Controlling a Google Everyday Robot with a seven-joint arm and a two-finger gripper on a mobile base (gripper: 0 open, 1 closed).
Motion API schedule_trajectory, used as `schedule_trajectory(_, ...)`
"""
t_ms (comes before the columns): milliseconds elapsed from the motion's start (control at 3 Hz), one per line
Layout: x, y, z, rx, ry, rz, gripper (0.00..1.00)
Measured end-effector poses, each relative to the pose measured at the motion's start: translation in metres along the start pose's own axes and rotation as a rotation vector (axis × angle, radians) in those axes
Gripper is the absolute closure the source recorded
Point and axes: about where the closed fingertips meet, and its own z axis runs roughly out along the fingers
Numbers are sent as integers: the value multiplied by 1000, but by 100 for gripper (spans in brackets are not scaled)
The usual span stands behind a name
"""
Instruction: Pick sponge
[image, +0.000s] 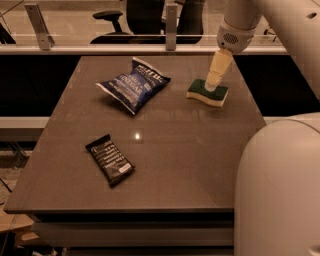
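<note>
The sponge (207, 93), dark green on top over pale yellow foam, lies flat on the brown table (165, 165) at its far right. My gripper (213, 86) hangs from the white arm at the top right, points straight down, and its tip is still several cm above the sponge's green top. The sponge rests on the table.
A blue chip bag (134, 85) lies left of the sponge at the table's far middle. A black snack bar wrapper (110, 159) lies near the front left. My white arm body (280, 190) fills the lower right. A rail and office chairs stand behind the table.
</note>
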Motion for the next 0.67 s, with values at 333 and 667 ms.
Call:
schedule_trajectory(333, 0, 13, 13, -47, -2, -21, 0)
schedule_trajectory(667, -5, 26, 25, -75, 1, -45, 0)
